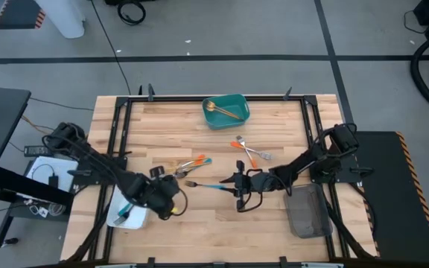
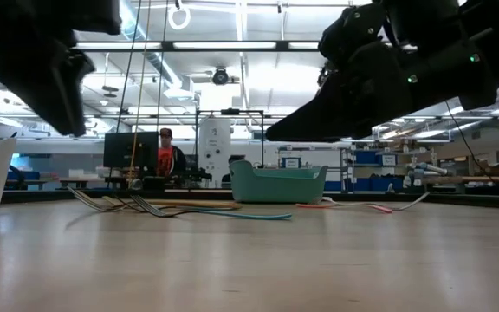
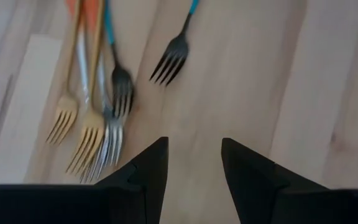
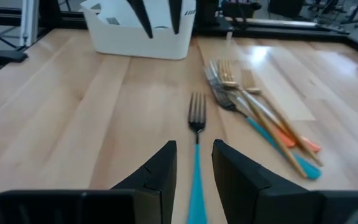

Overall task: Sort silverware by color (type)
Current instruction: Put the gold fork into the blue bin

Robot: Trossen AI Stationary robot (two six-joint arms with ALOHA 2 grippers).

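Observation:
A blue-handled fork (image 1: 205,185) lies flat on the wooden table, tines toward the left. My right gripper (image 4: 194,146) hovers open above its handle end (image 4: 196,186) without touching it. My left gripper (image 3: 194,143) is open over bare wood, with nothing between its fingers. It stands just near of a pile of forks (image 3: 95,118) with gold, orange and blue handles. The pile (image 1: 188,164) lies left of the table's middle. Two orange-handled pieces (image 1: 248,149) lie crossed farther right.
A teal tray (image 1: 238,117) at the far edge holds a gold piece (image 1: 220,109). A white tray (image 1: 129,216) stands at the near left beside my left arm. A grey tray (image 1: 307,212) sits at the near right. A person (image 2: 167,156) sits beyond the table.

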